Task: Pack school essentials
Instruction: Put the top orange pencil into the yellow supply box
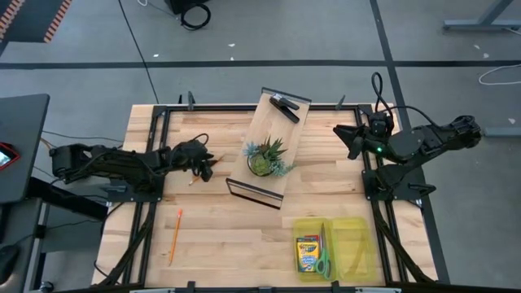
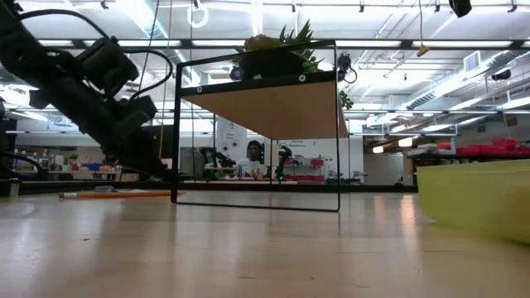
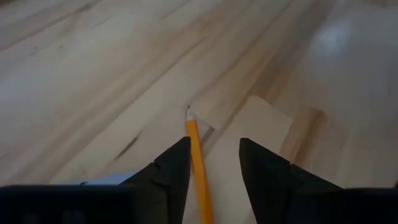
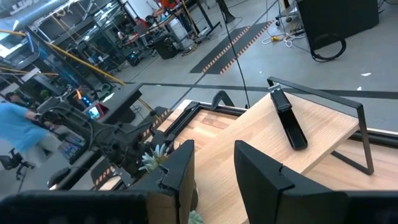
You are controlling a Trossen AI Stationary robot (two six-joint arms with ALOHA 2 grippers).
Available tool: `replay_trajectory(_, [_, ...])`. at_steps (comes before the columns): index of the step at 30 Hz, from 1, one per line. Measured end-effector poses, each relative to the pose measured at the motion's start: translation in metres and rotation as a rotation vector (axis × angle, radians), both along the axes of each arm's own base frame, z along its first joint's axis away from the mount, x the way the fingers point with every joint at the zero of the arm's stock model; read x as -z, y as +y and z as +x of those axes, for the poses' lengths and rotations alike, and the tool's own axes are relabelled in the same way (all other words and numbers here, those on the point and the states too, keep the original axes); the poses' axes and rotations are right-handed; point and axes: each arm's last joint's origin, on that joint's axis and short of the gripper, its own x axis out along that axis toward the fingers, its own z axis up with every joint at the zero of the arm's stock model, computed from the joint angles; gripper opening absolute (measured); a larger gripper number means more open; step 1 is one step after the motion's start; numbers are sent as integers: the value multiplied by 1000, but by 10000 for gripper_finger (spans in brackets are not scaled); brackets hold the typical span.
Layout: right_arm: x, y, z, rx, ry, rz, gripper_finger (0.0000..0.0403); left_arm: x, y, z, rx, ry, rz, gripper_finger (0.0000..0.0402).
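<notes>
We find the left end effector (image 1: 202, 167) low over the surface (image 1: 220, 236), toward its left edge and just left of the wooden stand (image 1: 269, 146). In the left wrist view its fingers (image 3: 168, 177) stand apart with an orange pencil (image 3: 199, 168) lying between them, close against one finger and clear of the other; we cannot tell whether the pencil is gripped or merely rests on the surface. Bare wooden surface lies under the pencil tip.

A second orange pencil (image 1: 175, 236) lies alone on the surface near the front-left corner, well apart from the left arm.

The yellow tray (image 1: 354, 244) sits at the front edge, right of centre. Inside it we see the crayon box (image 1: 307, 254) and, just beside that, the green-handled scissors (image 1: 324, 259). The low view shows only the tray's wall at the right.

The wooden stand occupies the middle of the surface toward the back edge, both ends raised on black frames. The spiky green potted plant (image 1: 267, 159) stands on its front half and the black clip-like object (image 1: 285, 106) lies near its back end.

The right end effector (image 1: 354, 140) hangs above the back-right part of the surface, clear of all items. The right wrist view shows its fingers (image 4: 180, 171) apart with nothing between them.

A person (image 2: 251, 159) shows in the room beyond the surface.
</notes>
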Motion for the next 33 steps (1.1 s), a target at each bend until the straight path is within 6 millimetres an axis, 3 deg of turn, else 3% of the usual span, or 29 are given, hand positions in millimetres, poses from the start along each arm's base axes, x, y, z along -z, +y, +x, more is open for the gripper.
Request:
replay_trajectory(13, [0, 0, 0, 5, -2, 0, 119, 0, -8, 1, 23, -17, 142, 198])
replay_trajectory(33, [1, 0, 1, 26, -11, 13, 119, 27, -4, 14, -9, 29, 116, 150])
